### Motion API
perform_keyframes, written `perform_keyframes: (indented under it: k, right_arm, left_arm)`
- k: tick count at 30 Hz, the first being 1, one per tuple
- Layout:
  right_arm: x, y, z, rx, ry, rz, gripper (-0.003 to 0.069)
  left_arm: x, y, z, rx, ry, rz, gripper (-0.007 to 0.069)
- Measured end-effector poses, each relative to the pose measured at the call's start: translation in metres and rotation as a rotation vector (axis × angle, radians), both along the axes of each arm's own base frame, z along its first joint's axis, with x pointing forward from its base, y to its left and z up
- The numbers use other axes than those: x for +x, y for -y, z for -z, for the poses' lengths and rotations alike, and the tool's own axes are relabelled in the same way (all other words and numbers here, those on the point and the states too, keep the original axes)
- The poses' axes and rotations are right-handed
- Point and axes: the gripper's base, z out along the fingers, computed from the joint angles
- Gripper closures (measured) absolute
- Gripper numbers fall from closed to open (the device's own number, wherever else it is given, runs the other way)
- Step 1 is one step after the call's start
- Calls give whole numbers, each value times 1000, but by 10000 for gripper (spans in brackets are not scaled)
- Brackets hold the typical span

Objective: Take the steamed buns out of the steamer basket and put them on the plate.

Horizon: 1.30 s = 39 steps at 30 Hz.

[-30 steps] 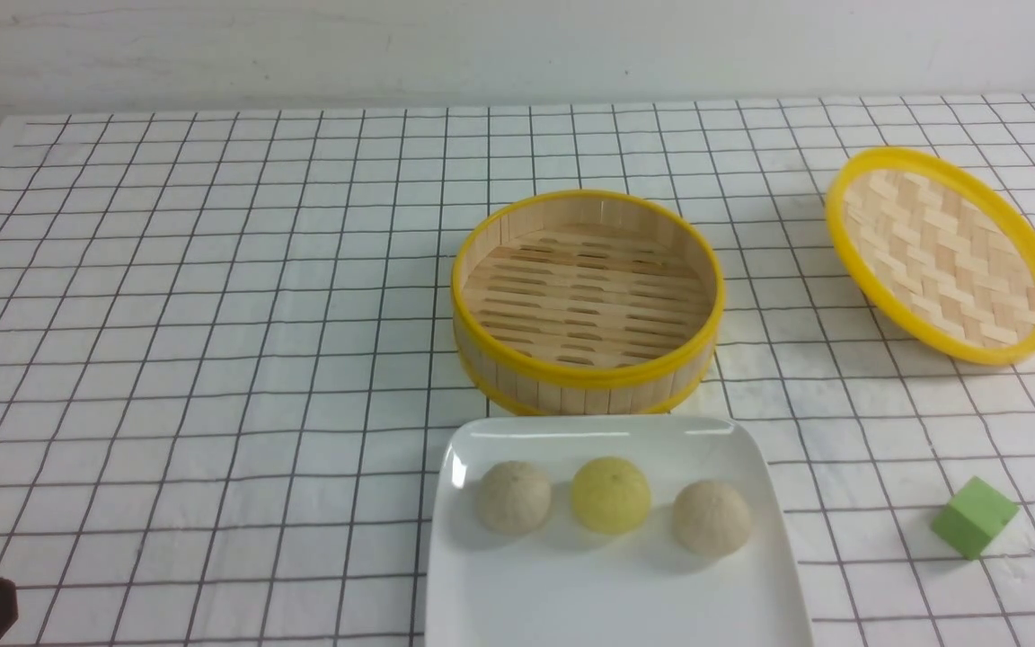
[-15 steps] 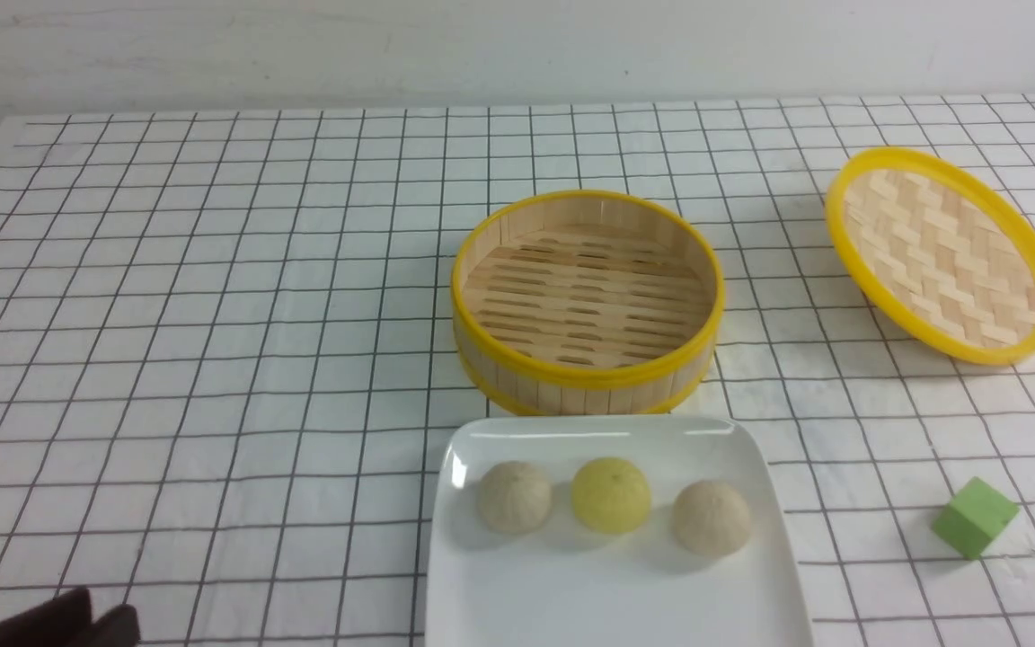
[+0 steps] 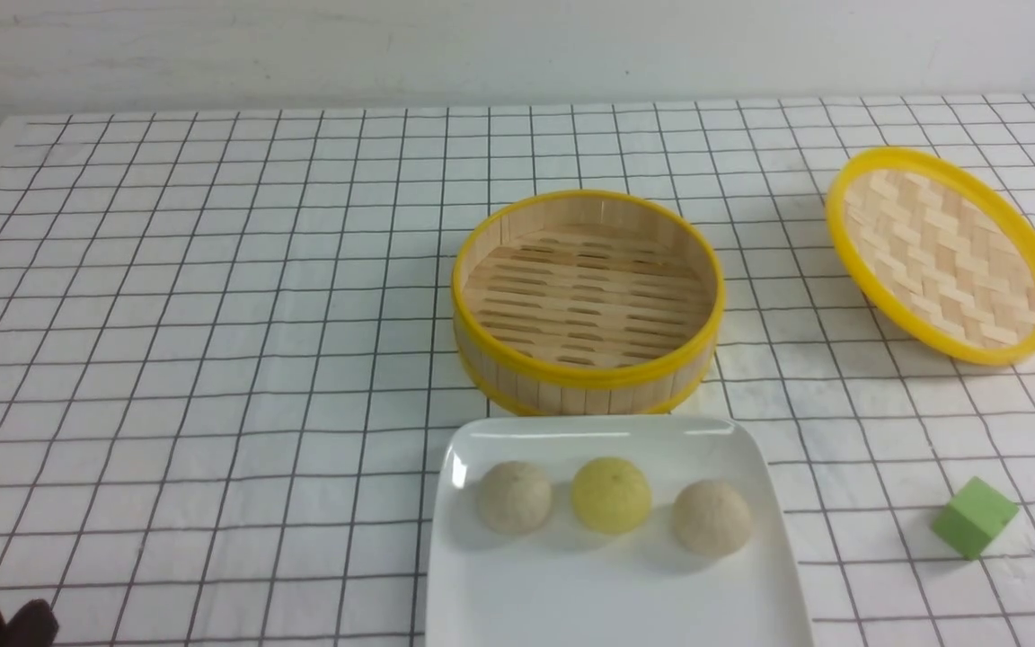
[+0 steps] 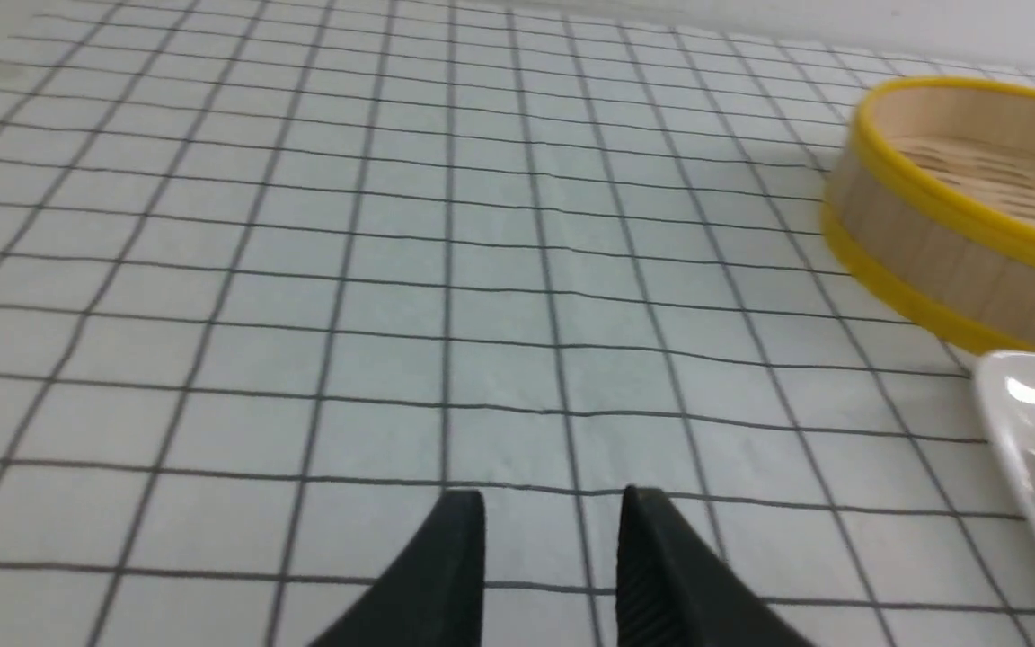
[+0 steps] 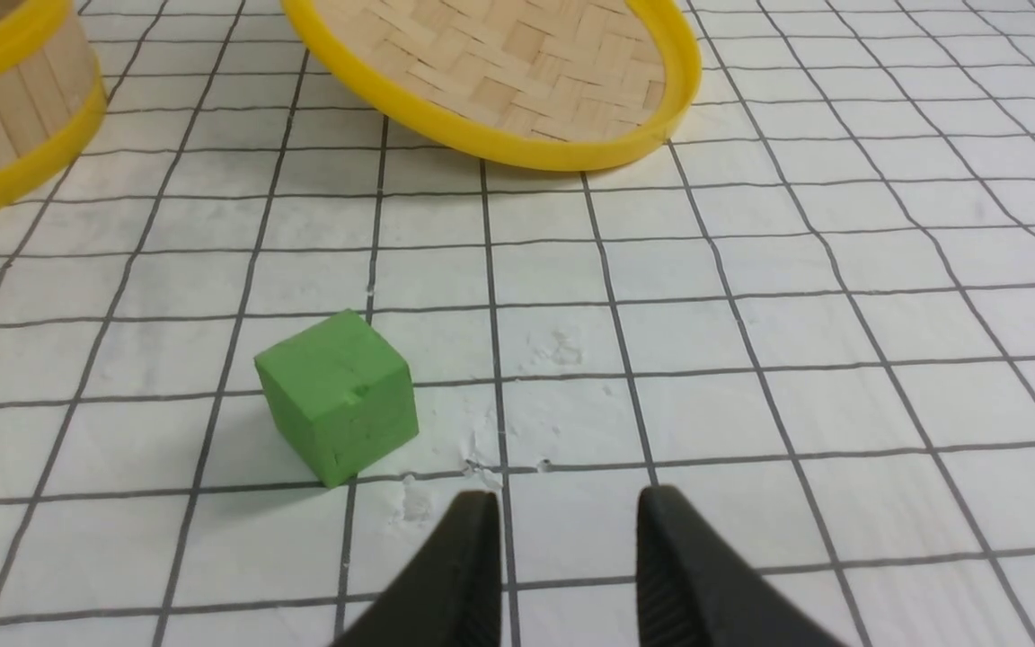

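I see one green cube [image 3: 974, 517] at the near right of the worktop [image 3: 212, 359] and one woven bamboo lid [image 3: 944, 255] tilted at the far right, both well apart from the plate [image 3: 607, 593]. Nothing stands between the steamer basket [image 3: 586, 301] and the plate just in front of it. I count three steamed buns [image 3: 609, 495], two beige and one yellow between them, lying in a row on the plate; the one basket holds none. The front view gives me only a dark tip of my left hand [image 3: 5, 623] at the near left corner. The left wrist view shows that hand [image 4: 553, 512] with jaws apart, gripping nothing. My right hand [image 5: 567, 512] appears only in its wrist view, jaws apart over bare cloth beside the cube.
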Motion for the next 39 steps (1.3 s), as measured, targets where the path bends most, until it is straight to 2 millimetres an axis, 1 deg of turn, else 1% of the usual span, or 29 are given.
perform_keyframes:
  k: [4, 8, 12, 24, 28, 31, 39]
  right_arm:
    - [0, 0, 0, 0, 0, 0, 419]
    - [0, 0, 0, 0, 0, 0, 419]
    - [0, 0, 0, 0, 0, 0, 419]
    - [0, 0, 0, 0, 0, 0, 419]
    - [0, 0, 0, -3, 0, -1, 419]
    - [0, 0, 0, -4, 0, -1, 419]
    - [0, 0, 0, -5, 0, -2, 419]
  left_arm:
    - [-1, -7, 4, -24, -45, -124, 384]
    - [-2, -9, 6, -53, -67, -180, 384]
    - [-2, -9, 6, -47, -68, -183, 384]
    - [-2, -8, 6, 6, -68, -154, 384]
    - [-3, -3, 6, 87, -74, -73, 384]
    - [-3, 2, 6, 105, -75, -12, 384]
    - [-3, 5, 6, 158, -70, 31, 384]
